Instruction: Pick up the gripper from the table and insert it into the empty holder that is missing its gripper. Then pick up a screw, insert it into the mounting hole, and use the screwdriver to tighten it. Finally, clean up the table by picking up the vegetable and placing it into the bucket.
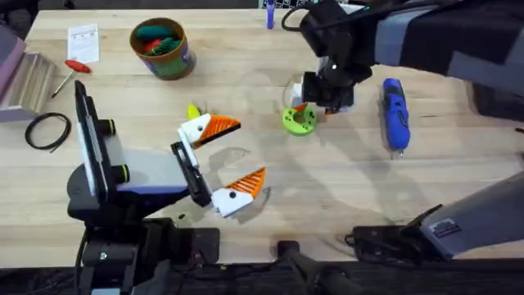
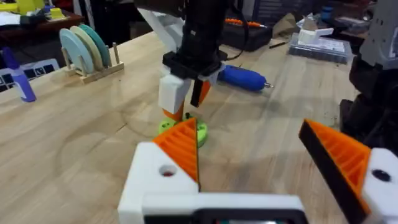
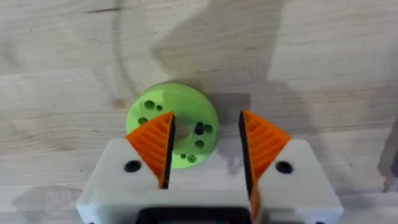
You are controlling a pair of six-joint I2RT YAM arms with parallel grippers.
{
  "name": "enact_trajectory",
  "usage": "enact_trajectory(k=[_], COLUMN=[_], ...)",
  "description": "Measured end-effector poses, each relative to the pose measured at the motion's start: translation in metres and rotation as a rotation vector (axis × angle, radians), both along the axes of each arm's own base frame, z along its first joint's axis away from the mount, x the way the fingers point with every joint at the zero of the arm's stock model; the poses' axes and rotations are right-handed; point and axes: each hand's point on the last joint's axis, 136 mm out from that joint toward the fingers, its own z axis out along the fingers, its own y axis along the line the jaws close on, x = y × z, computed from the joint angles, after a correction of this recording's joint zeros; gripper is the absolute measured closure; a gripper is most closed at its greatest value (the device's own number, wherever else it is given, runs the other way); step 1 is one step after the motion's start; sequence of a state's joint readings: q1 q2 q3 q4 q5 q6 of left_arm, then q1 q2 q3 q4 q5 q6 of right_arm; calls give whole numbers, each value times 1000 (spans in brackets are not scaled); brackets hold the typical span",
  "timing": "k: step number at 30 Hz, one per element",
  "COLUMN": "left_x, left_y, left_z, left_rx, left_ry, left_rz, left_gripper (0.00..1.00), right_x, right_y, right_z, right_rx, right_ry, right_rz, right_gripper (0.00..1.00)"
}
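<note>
**Right gripper open over green disc; left gripper open and idle**

While the right gripper [image 1: 315, 105] hung directly over the green disc [image 1: 299, 120], its orange pads [image 3: 153, 144] stood apart with nothing between them; in the right wrist view one pad overlapped the disc's center, the other sat off its edge over bare wood. Disc lay flat on the table [image 1: 344, 176], holes up. Could not pick out the small orange finger part separately from the pads.

Blue screwdriver [image 1: 395, 112] lay on the table just right of that gripper, untouched. Vegetable [image 1: 193, 111] lay by the white base of the left gripper's far finger, mostly hidden behind it. Left gripper was wide open, empty, low over the table. Bucket [image 1: 162, 47] stood well apart at far left, toys inside. Red-handled screwdriver [image 1: 72, 72] lay near the left edge beside a paper slip [image 1: 83, 43].
</note>
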State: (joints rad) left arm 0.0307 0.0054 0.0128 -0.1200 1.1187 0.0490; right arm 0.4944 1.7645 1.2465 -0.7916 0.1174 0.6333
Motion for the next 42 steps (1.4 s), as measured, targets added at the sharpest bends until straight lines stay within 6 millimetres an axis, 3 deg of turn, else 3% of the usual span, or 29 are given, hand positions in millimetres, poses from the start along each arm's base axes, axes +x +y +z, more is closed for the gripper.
enact_trajectory(k=[13,19,31,34,42], left_x=[0,0,0,0,0], left_y=[0,0,0,0,0], left_z=[0,0,0,0,0], left_rx=[0,0,0,0,0], left_ry=[0,0,0,0,0], left_rz=[0,0,0,0,0], left_gripper=[14,14,14,14,13], right_x=[-1,-3,-2,-2,-2], right_y=[4,8,9,9,9], right_z=[-4,-4,-4,-4,-4], right_rx=[3,3,6,6,7], right_ry=[8,8,3,2,3], right_rz=[10,22,23,23,20], right_gripper=[592,732,885,981,994])
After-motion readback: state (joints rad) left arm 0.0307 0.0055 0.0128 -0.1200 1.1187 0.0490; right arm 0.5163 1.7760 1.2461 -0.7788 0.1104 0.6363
